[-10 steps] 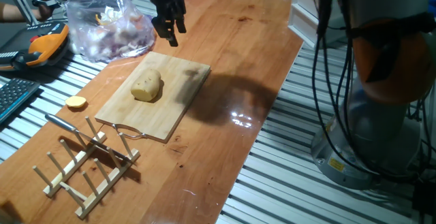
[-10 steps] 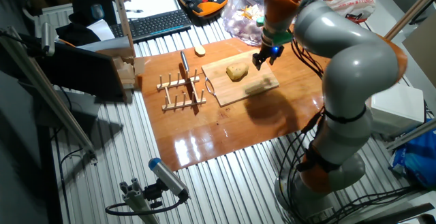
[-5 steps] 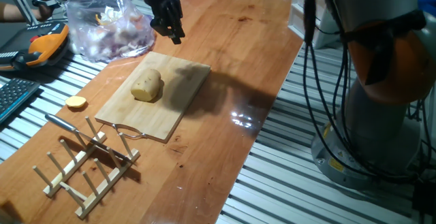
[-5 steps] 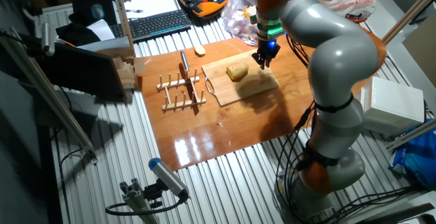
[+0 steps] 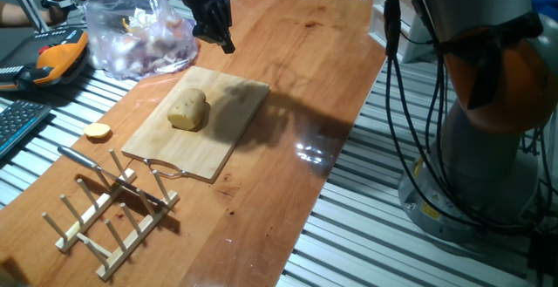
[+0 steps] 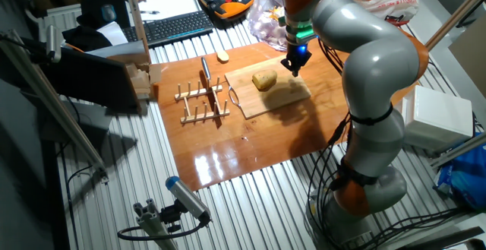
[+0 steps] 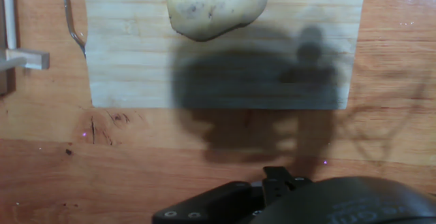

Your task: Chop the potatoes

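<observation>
One pale yellow-tan potato (image 5: pixel 187 109) (image 6: pixel 264 80) lies with one end cut off on the wooden cutting board (image 5: pixel 225 139) (image 6: pixel 287 96). In the hand view the potato (image 7: pixel 214 3) is at the top edge, with the board (image 7: pixel 136 60) under it in the arm's shadow. My gripper (image 5: pixel 218 37) (image 6: pixel 295 65) hangs in the air over the board's far edge, toward the plastic bag, apart from the potato. Nothing shows in it. Its dark fingers are nearly closed in the fixed views, and the hand view shows only the hand's black body.
A knife (image 5: pixel 87 159) (image 6: pixel 205 71) rests on the wooden rack (image 5: pixel 105 213) (image 6: pixel 201 102) beside the board. A small orange-yellow slice (image 5: pixel 98 131) lies on the table. A clear bag (image 5: pixel 139 30) of reddish lumps sits behind the board, an orange pendant (image 5: pixel 52 60) beyond it.
The gripper has moved a little down. The potato and knife have not moved.
</observation>
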You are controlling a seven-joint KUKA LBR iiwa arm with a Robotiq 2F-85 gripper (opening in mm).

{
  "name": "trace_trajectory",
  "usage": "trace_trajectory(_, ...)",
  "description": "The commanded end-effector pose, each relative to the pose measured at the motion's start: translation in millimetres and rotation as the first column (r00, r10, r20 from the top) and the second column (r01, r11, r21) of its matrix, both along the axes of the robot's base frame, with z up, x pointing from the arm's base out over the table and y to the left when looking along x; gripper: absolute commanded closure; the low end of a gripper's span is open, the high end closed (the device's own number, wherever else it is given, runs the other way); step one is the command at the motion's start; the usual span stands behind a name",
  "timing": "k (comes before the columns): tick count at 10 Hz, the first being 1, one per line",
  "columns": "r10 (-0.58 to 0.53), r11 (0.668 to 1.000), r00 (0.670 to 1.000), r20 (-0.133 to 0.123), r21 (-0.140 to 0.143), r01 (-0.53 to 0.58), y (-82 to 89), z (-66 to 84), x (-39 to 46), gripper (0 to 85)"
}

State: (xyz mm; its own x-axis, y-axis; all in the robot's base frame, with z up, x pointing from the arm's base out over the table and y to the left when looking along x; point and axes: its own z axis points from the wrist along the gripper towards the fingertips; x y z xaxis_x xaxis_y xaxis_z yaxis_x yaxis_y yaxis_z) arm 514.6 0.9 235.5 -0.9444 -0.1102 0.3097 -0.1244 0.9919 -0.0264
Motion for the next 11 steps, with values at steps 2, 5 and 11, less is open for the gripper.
trace_trajectory(2,-0.013,1.0,1.0,0.004,-0.006,0.013,0.0,0.1,0.0,85.0)
trace_trajectory(5,0.003,1.0,1.0,0.003,-0.001,-0.003,0.0,0.0,-0.1,85.0)
trace_trajectory(11,0.011,1.0,1.0,-0.004,0.002,-0.011,0.0,0.0,-0.1,85.0)
